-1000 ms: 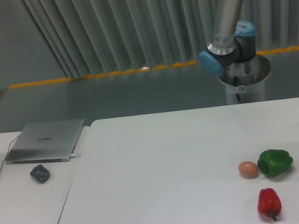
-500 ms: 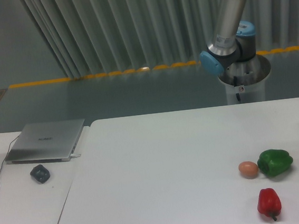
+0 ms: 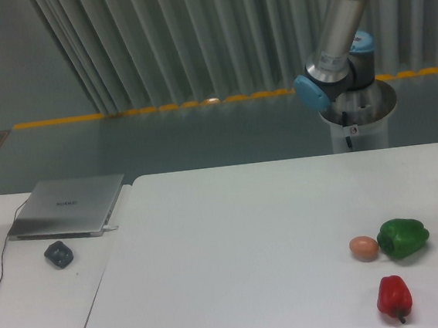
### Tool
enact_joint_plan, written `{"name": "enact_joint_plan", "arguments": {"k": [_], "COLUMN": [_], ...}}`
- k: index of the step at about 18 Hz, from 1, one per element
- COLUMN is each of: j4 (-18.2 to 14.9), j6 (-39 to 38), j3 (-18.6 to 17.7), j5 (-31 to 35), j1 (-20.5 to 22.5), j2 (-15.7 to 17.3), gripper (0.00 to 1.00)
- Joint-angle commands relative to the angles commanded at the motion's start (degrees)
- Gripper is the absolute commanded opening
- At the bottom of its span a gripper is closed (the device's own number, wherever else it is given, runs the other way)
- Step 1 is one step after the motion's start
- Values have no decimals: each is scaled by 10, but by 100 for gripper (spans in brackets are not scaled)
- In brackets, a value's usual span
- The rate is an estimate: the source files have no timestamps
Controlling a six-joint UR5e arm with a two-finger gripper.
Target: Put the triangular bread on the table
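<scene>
Triangular bread: not identifiable in this view. A tiny pale sliver sits at the right frame edge, level with the table's far side, too small and cut off to name.
Table (image 3: 257, 238): large white top with rounded far-left corner; its right and near sides run out of frame.
Green pepper (image 3: 402, 238): the landmark, lying on the table toward the right.
Egg (image 3: 364, 248): small, brown, just left of the green pepper, touching it or nearly so; contact cannot be resolved.
Red pepper (image 3: 393, 297): nearer the camera than the green pepper, slightly left of it, apart from both pepper and egg.
Robot arm (image 3: 336, 36): grey tube with blue joint caps, well behind the green pepper, beyond the table's far edge, rising out of the top of the frame above a white pedestal (image 3: 359, 123).
Gripper: out of frame; jaw state cannot be told.
Side table (image 3: 39, 305): smaller white surface far left of the green pepper, cropped at left and bottom.
Laptop (image 3: 68, 206): silver, closed, on the side table.
Dark object (image 3: 58, 254): small, lumpy, in front of the laptop; identity unclear.
Change: against the previous two frames, the arm's upper link leans slightly further right; peppers, egg and laptop are unmoved.
</scene>
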Motion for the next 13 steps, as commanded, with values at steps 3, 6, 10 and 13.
{"name": "enact_joint_plan", "arguments": {"k": [3,6,10,13], "j4": [1,0,1,1], "j6": [-1,0,0,0], "j3": [0,0,0,0], "j5": [-2,-2,-2,-3], "j1": [-1,0,-1,0], "j2": [-7,-12,-18,-22], "gripper": [100,100,100,100]}}
